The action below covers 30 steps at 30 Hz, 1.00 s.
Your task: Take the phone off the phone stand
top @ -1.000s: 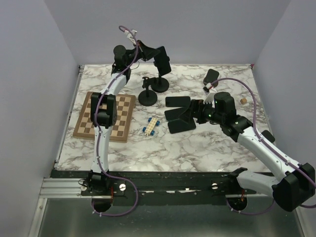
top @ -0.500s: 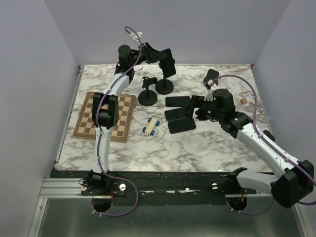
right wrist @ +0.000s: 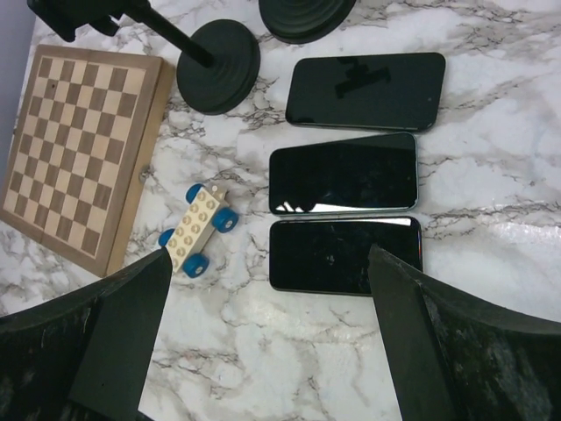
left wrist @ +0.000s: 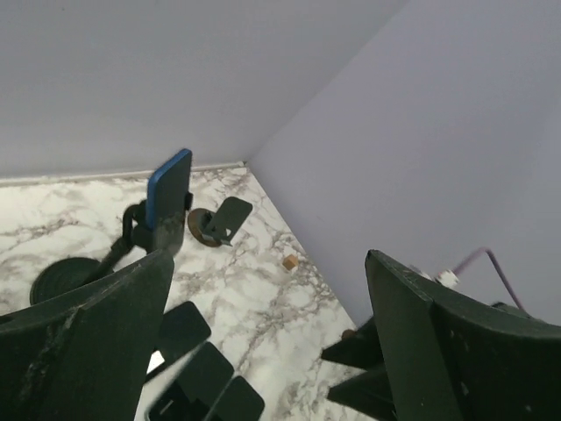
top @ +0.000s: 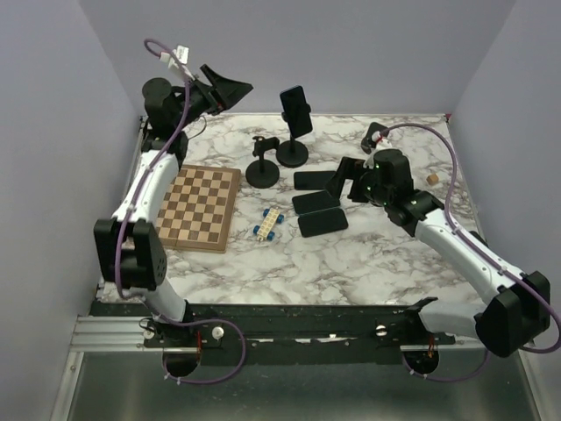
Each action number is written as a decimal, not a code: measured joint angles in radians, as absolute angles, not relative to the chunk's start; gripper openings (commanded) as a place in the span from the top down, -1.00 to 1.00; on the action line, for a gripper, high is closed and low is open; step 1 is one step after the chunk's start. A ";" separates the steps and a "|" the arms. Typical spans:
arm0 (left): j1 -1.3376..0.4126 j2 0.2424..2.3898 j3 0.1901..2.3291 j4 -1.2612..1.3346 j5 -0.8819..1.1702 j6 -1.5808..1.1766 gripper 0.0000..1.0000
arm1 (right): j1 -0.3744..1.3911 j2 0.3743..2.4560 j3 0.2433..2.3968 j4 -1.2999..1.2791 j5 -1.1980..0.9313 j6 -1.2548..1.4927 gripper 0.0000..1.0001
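Note:
The phone [top: 295,107], dark with a blue edge, stands upright in the clamp of the phone stand [top: 293,155] at the back middle of the table. In the left wrist view the phone [left wrist: 168,188] stands far ahead on its stand [left wrist: 61,281]. My left gripper [top: 230,88] hangs high at the back left, well clear of the phone, open and empty [left wrist: 263,351]. My right gripper [top: 342,178] hovers open over three phones lying flat, holding nothing [right wrist: 272,351].
Three dark phones [right wrist: 365,91] [right wrist: 342,173] [right wrist: 344,255] lie side by side. A second, empty stand [top: 262,171] sits beside the first. A chessboard [top: 197,208], a blue-wheeled toy car [top: 269,224], a small stand [top: 375,134] and a wooden cube [top: 431,178] are also here.
My left gripper opened, let go of the phone and swung back to the left, away from the stand. The phone stays in its clamp. The right arm drew back slightly.

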State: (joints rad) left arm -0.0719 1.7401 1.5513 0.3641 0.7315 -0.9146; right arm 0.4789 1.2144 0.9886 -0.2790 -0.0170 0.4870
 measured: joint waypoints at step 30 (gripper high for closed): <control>-0.104 1.080 0.995 0.093 0.704 -0.679 -0.97 | 0.479 2.001 1.884 -0.172 0.005 0.175 -1.00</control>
